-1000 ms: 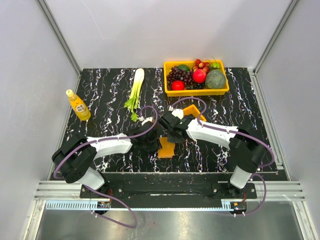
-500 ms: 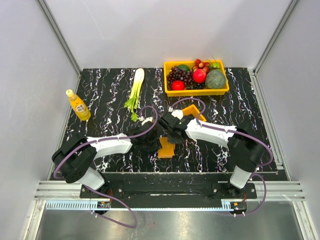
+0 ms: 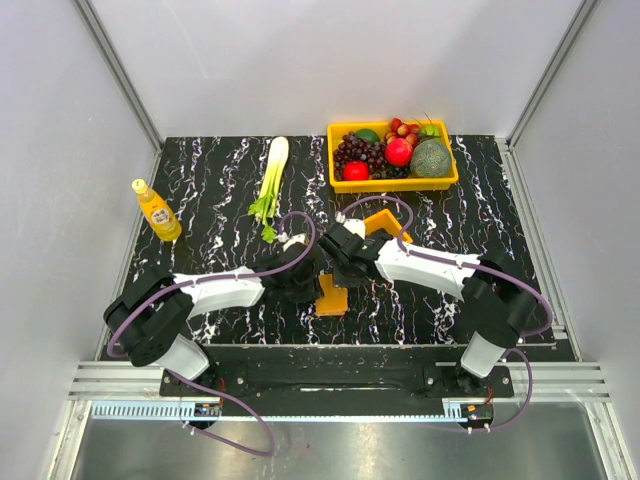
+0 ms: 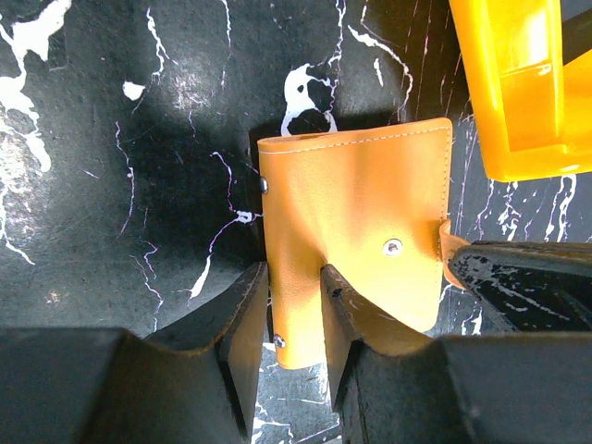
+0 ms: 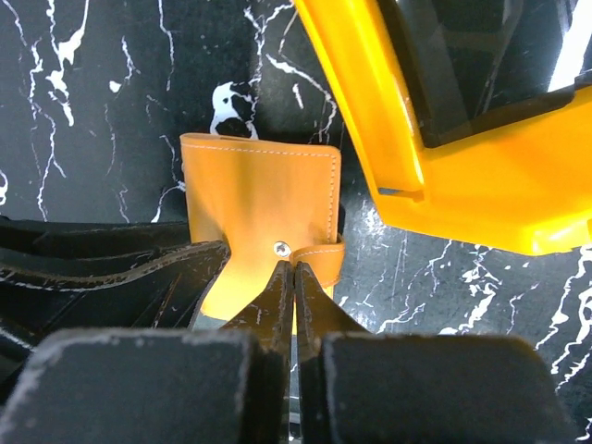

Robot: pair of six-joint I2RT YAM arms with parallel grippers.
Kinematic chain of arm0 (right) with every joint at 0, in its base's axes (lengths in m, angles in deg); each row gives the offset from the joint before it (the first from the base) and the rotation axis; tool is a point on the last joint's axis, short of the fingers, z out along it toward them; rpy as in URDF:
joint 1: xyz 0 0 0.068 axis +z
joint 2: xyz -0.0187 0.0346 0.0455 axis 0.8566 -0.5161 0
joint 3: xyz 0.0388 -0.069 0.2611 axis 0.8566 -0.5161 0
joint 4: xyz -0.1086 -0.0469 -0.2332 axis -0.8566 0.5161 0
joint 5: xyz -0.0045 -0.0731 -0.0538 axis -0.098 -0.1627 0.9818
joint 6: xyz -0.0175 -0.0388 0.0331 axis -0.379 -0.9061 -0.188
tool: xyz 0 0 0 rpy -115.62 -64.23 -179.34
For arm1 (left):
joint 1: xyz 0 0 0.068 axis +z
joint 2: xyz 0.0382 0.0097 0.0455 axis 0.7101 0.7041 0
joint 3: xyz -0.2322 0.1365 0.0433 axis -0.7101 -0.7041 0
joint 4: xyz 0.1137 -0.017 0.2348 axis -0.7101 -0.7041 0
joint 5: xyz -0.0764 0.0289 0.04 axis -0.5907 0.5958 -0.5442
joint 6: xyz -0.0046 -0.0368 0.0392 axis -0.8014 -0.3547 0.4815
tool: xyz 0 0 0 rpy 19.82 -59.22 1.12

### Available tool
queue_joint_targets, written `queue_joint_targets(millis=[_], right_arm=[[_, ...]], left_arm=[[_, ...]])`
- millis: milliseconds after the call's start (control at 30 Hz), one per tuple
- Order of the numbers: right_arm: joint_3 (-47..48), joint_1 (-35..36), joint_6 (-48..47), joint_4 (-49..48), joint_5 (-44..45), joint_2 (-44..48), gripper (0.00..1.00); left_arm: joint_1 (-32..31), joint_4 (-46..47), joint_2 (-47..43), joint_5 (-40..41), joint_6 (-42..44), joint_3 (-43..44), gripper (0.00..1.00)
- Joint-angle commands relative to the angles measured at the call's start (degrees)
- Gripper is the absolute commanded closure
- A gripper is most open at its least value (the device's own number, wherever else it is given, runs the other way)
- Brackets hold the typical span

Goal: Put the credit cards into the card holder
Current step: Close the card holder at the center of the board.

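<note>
The orange card holder (image 3: pixel 333 296) lies folded on the black marble table, near the front middle. My left gripper (image 3: pixel 310 284) comes in from the left. Its jaws (image 4: pixel 294 273) are part open at the card holder's (image 4: pixel 356 213) left edge, one finger on each side of it. My right gripper (image 3: pixel 342 274) reaches in from the right, and its fingertips (image 5: pixel 292 268) are shut together just under the snap stud and strap of the card holder (image 5: pixel 259 194). Whether they pinch the strap does not show. No credit cards are in view.
A small orange raised-wall tray (image 3: pixel 386 221) stands just behind the card holder, close to both grippers (image 4: pixel 518 92) (image 5: pixel 462 185). A yellow fruit basket (image 3: pixel 393 184) is at the back right. A celery stalk (image 3: pixel 272 175) lies at the back middle, and a yellow bottle (image 3: pixel 156 210) stands at the left.
My right gripper's jaws have closed fully, and its arm has edged slightly right. The left arm and the card holder have stayed put.
</note>
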Motion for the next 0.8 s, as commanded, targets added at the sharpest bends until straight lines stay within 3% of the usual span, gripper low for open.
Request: queue_joint_targets(millis=[0,767], right_arm=[[0.3,0.4,0.2,-4.2,-4.2,0.6,1.00],[1.0,0.4,-2.4,-5.2,-7.6,-5.7,1.00]], left_arm=[[-0.3,1.6,0.2,-0.9,0.1,0.3,0.66],[-0.2,1.7,0.4,-1.2,0.3,0.6,0.67]])
